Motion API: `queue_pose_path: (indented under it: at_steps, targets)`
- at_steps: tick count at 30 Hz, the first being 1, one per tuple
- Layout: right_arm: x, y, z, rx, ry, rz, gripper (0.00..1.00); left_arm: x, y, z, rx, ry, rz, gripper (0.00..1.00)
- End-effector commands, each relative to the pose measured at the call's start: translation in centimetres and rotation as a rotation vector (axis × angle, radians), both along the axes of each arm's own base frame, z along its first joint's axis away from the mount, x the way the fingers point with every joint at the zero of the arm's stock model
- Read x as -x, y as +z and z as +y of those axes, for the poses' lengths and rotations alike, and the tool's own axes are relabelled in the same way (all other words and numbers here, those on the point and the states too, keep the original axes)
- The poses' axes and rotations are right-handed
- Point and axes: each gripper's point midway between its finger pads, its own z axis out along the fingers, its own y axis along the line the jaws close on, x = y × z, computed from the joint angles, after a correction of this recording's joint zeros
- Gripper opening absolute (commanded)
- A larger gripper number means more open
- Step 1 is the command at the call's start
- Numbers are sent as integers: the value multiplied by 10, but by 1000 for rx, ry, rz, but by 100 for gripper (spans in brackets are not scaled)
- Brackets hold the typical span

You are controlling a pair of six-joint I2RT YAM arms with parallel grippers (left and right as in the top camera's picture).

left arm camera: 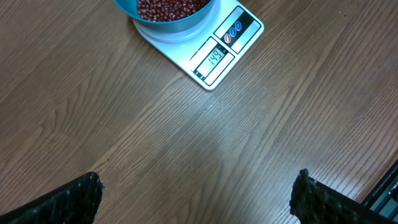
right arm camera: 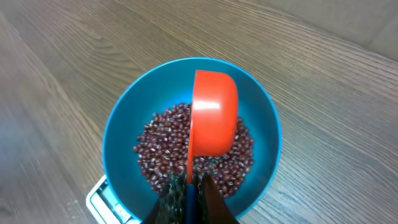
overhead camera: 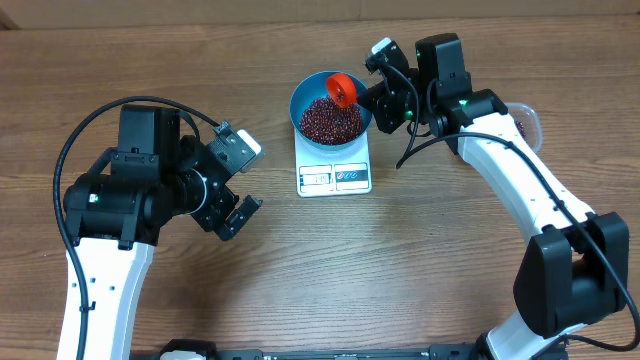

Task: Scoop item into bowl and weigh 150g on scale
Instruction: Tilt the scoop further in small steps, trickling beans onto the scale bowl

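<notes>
At twelve o'clock on the table (overhead camera: pixel 400 260): bowl (overhead camera: pixel 300 100) on scale (overhead camera: pixel 335 178), beans (overhead camera: pixel 330 120) inside. Right gripper (right arm camera: pixel 186 186) clamped on the handle of the cup (overhead camera: pixel 343 88), which is tipped over the bowl. Left gripper (overhead camera: pixel 250 180) wide open, empty, nine o'clock. Risk: extra shake overshoots target; nudging the rim skews the reading. Cup's inside hidden; display (left arm camera: pixel 215 57) digits hard to read; tub (overhead camera: pixel 527 118) mostly hidden, three o'clock.

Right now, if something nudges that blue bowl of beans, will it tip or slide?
Likely slides rather than tips: the bowl is wide and the beans sit low in it. That load is light. The scale has a smooth top, so it may skid.
</notes>
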Motion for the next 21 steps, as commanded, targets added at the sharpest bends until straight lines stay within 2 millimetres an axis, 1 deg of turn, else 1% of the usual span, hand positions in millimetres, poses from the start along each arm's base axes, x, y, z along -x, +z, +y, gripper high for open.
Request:
queue_pose_path:
  at_steps: [1, 3, 6, 8, 9, 11, 14, 17, 18, 20, 21]
  targets:
    - [1, 26, 2, -38, 25, -60, 4, 0, -2, 0, 3, 6, 10, 100]
    - [-5, 22, -6, 3, -20, -68, 4, 0, -2, -1, 3, 6, 10, 100]
    - [1, 29, 2, -44, 28, -64, 4, 0, -2, 0, 3, 6, 10, 100]
    - [-5, 25, -4, -13, -7, -75, 4, 0, -2, 0, 3, 6, 10, 100]
    - [-5, 24, -5, -5, -14, -70, 4, 0, -2, -1, 3, 6, 10, 100]
    - [1, 27, 1, -34, 18, -62, 4, 0, -2, -1, 3, 6, 10, 100]
    - [-4, 24, -5, -4, -14, -67, 4, 0, -2, 0, 3, 6, 10, 100]
    - [5, 31, 3, -46, 32, -58, 4, 0, -2, -1, 3, 6, 10, 99]
    - [3, 31, 1, -38, 24, -63, 4, 0, -2, -1, 3, 6, 10, 100]
    - [-6, 23, -12, 29, -47, -72, 4, 0, -2, -1, 3, 6, 10, 100]
    - [-6, 22, -14, 37, -54, -69, 4, 0, -2, -1, 3, 6, 10, 100]
